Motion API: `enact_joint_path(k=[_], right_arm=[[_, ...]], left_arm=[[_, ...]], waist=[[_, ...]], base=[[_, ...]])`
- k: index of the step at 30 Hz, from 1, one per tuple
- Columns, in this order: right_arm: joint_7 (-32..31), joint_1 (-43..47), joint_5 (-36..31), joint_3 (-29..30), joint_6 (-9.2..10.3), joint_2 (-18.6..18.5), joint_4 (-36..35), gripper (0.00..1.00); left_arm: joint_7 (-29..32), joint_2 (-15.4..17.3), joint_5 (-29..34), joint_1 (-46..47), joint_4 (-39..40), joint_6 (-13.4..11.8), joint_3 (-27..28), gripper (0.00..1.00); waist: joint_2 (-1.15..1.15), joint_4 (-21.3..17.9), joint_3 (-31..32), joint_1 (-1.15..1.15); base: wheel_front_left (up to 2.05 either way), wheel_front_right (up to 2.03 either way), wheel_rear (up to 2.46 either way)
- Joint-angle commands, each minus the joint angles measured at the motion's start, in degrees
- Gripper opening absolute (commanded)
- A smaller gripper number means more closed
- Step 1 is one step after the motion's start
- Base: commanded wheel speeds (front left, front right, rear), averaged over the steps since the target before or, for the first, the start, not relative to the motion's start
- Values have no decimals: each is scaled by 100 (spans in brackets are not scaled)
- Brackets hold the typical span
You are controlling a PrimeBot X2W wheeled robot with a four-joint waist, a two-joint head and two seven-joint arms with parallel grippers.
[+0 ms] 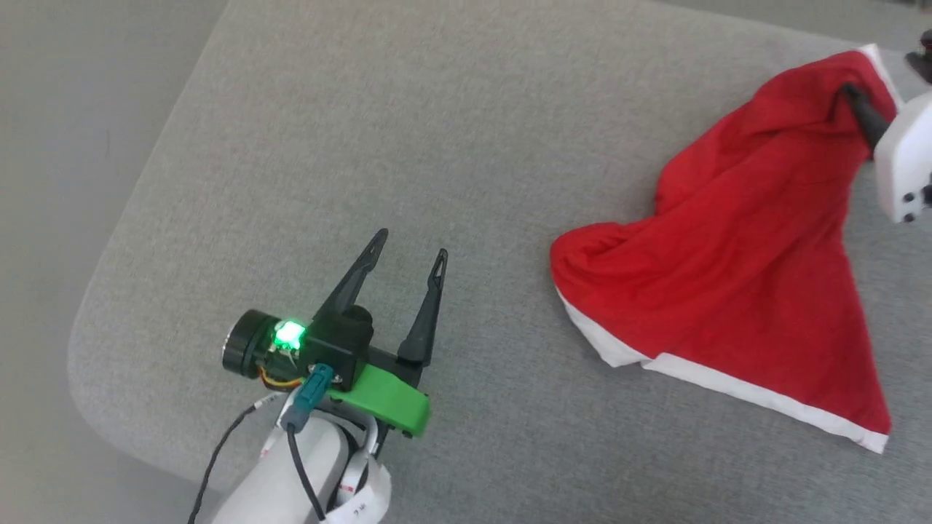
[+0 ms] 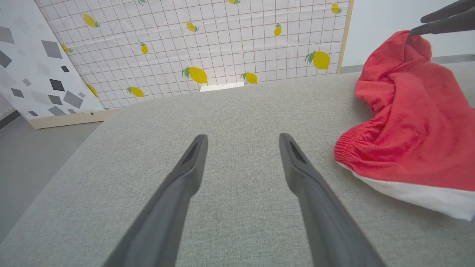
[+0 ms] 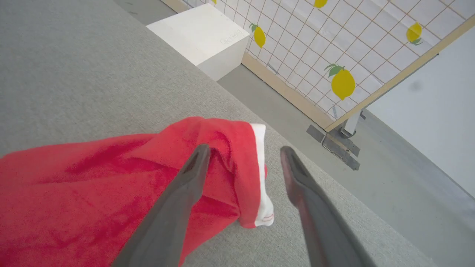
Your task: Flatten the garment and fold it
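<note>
Head view: the garment (image 1: 743, 255), bright red shorts with white trim, lies on the grey worktop (image 1: 437, 109), spread low along its trimmed hem and drawn up to a peak at its far corner. The right gripper (image 1: 855, 105) is at that peak, one dark finger touching the fabric; its other finger cannot be made out here. The left gripper (image 1: 412, 244) hovers well apart from the garment, on the robot's left of it, its fingers spread with nothing between them.

Left wrist view: the left gripper's (image 2: 243, 137) two fingers stand wide apart over bare worktop. The garment (image 2: 408, 122) sits to their right, its gathered waistband (image 2: 345, 144) nearest them and a white band (image 2: 419, 194) below. The right gripper's (image 2: 417, 26) tips meet the garment's raised top. A lemon-printed panel (image 2: 222, 37) stands beyond.

Right wrist view: the right gripper (image 3: 245, 148) has its fingers spread. The garment's (image 3: 92, 178) trimmed corner (image 3: 259, 167) lies between them, against the left finger and clear of the right. A white box (image 3: 200, 33) sits beyond the garment.
</note>
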State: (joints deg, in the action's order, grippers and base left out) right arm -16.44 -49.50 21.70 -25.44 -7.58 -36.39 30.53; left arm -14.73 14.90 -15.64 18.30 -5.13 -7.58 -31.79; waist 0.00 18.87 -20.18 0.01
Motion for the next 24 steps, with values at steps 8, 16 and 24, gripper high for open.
enact_joint_path(k=[8,16,24], right_arm=[[1103,561,693,244,9,105,-508,100],[1418,1870,635,1643,9,709,-1293,100],[1046,3772,-101,3051,9,1780,-2781,100]], left_arm=[[55,58,-360,-39,-138,-49,317,100],[493,183,-726,-167,-54,-130,551,100],[1002,354,-873,-263,-27,-69,483,100]], waist=[[0,-551,918,-1],[0,-883,1280,-1],[0,-1029,1353,-1]], base=[[0,0,0],[0,0,0],[0,0,0]])
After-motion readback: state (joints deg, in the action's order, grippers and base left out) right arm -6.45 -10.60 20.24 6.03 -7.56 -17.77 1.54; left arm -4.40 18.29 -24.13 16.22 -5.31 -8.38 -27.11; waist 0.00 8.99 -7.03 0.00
